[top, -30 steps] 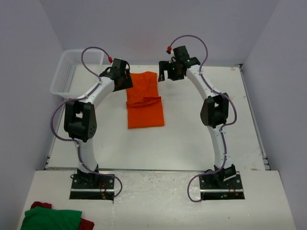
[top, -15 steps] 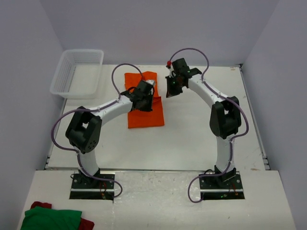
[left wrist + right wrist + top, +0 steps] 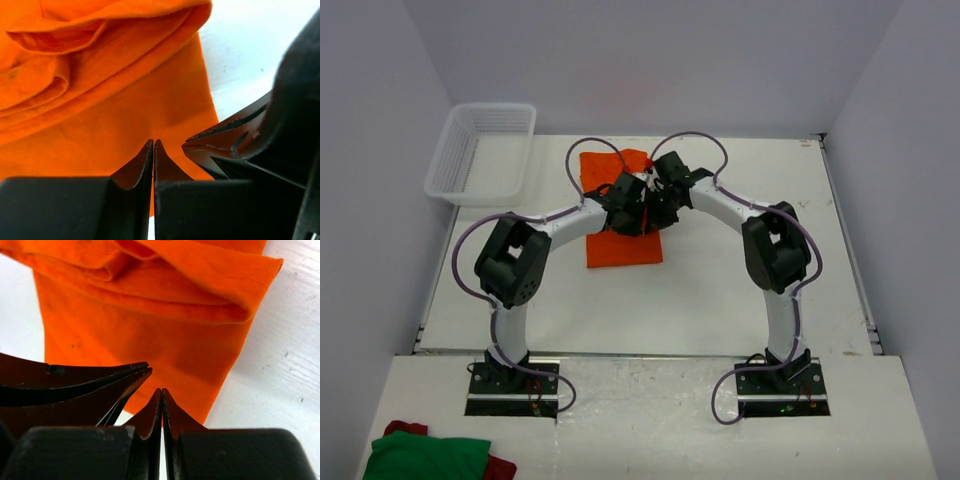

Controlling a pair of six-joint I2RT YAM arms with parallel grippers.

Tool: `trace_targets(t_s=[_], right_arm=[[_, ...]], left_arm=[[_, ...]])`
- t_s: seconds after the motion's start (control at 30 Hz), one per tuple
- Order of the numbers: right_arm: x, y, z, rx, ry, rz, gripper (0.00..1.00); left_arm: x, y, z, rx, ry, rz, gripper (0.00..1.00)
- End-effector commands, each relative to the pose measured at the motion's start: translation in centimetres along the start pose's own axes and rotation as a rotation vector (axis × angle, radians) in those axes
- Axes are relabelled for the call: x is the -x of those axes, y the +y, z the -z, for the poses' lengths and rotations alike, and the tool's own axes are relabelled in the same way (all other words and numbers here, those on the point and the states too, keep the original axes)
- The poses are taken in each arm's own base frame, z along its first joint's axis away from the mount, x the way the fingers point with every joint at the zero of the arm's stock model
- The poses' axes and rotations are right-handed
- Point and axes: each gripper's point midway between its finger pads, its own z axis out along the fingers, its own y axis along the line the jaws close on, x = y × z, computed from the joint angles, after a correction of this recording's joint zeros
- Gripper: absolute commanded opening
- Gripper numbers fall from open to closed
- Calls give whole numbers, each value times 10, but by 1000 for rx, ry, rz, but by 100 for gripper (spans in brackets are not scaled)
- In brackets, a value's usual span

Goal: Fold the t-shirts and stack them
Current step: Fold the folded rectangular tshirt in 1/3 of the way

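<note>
While both pairs of jaws are pressed together with nothing pinched, the left gripper (image 3: 153, 144) and the right gripper (image 3: 162, 391) sit just beside each other, with the orange t-shirt (image 3: 115, 115) lying flat beneath and ahead of their tips, its bunched folds farther ahead, seemingly untouched.

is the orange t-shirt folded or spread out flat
Folded. The orange t-shirt lies as a narrow rectangle on the table, and both wrist views show doubled-over layers bunched at one end.
</note>
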Motion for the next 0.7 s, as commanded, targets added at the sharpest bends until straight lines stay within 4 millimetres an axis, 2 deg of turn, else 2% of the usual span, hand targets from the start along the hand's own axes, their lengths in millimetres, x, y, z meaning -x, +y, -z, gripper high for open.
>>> trace_targets(t_s=[0.0,0.27,0.47,0.67], right_arm=[[-20,35,-10,92,31,80,0],[-42,31,-21,83,73,62,0],[-55,34,-16,83,69,63,0],[-52,33,-5,68,36,61,0]], left_arm=[[22,0,-11,10,-54,18,0],[38,24,-25,38,-68,49,0],[53,49,-21,52,-90,85,0],[56,55,-12,52,-111,90,0]])
